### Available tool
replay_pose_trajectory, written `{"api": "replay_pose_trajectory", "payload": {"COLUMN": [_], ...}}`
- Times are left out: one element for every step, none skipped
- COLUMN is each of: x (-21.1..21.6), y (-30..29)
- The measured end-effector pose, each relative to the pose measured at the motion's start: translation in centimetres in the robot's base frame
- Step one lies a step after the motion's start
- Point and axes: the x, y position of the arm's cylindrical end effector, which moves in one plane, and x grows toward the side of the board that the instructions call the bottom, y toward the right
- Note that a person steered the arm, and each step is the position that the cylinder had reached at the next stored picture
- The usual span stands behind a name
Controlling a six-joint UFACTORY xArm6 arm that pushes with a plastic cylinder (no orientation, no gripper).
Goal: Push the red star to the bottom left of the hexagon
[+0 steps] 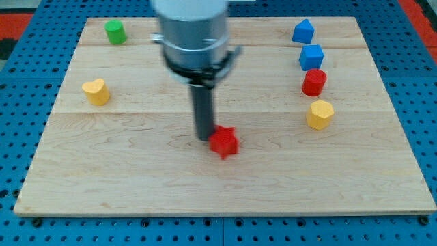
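The red star (224,143) lies near the middle of the wooden board (136,178). My tip (205,139) stands on the board right at the star's left side, touching or nearly touching it. The yellow hexagon (319,115) sits far to the right of the star, a little higher in the view. The rod and its grey mount hang down from the view's top centre.
A red cylinder (314,82) stands just above the hexagon, with two blue blocks (311,57) (303,31) above that. A yellow heart-like block (96,91) is at the left and a green cylinder (115,31) at the top left.
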Motion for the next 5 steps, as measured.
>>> {"api": "replay_pose_trajectory", "payload": {"x": [2.0,6.7,7.7,5.9,4.3], "y": [3.4,-0.9,5.2,4.2,3.5]}}
